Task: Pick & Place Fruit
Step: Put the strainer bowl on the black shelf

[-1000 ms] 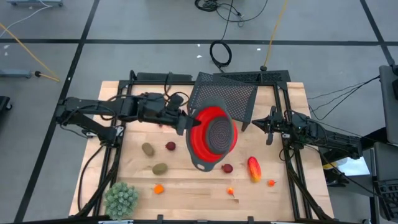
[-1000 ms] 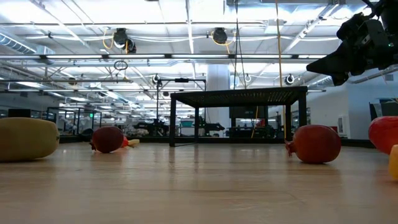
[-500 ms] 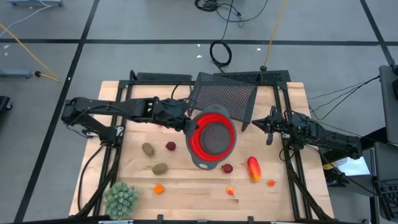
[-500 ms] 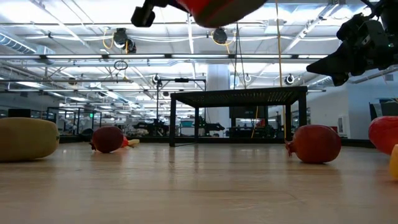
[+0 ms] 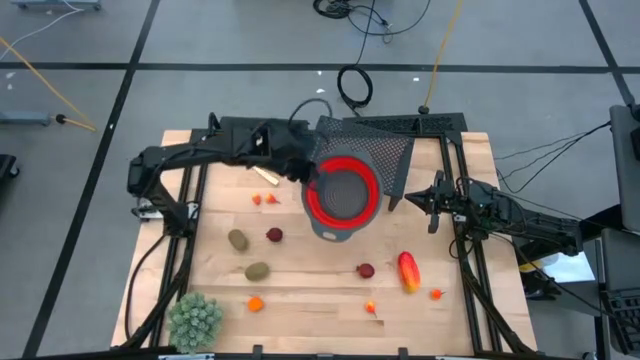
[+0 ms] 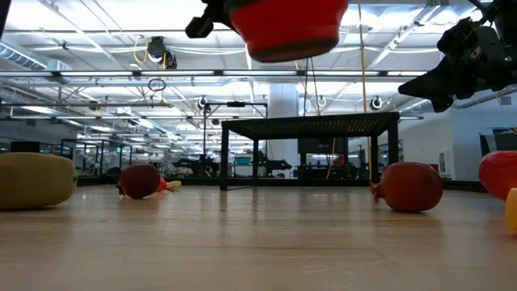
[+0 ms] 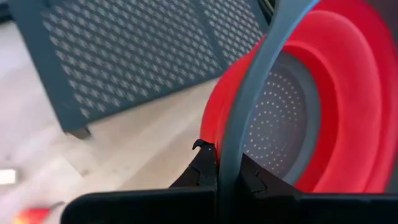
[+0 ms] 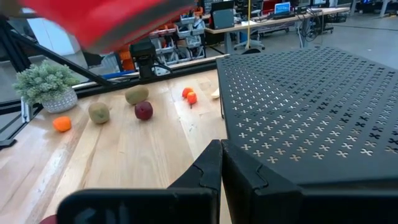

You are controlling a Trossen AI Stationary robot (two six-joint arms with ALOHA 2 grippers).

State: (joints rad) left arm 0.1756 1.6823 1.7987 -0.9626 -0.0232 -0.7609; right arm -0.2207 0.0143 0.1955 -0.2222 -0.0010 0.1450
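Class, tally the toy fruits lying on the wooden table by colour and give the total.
Brown oval toy fruits: 2
Dark red round toy fruits: 2
Long red-orange toy fruit: 1
Small orange toy pieces: 5
Total: 10

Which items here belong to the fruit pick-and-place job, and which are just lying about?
Job: two kiwis, dark red fruits, long red-orange fruit, red colander gripped by left end effector.
Lying about: spiky plant ball, yellow-handled knife, dark mesh rack.

L tool [image 5: 306, 176] w/ red colander [image 5: 342, 196] moved toward table's back, uncovering small orange pieces [image 5: 264, 199] & yellow-handled knife [image 5: 265, 176].
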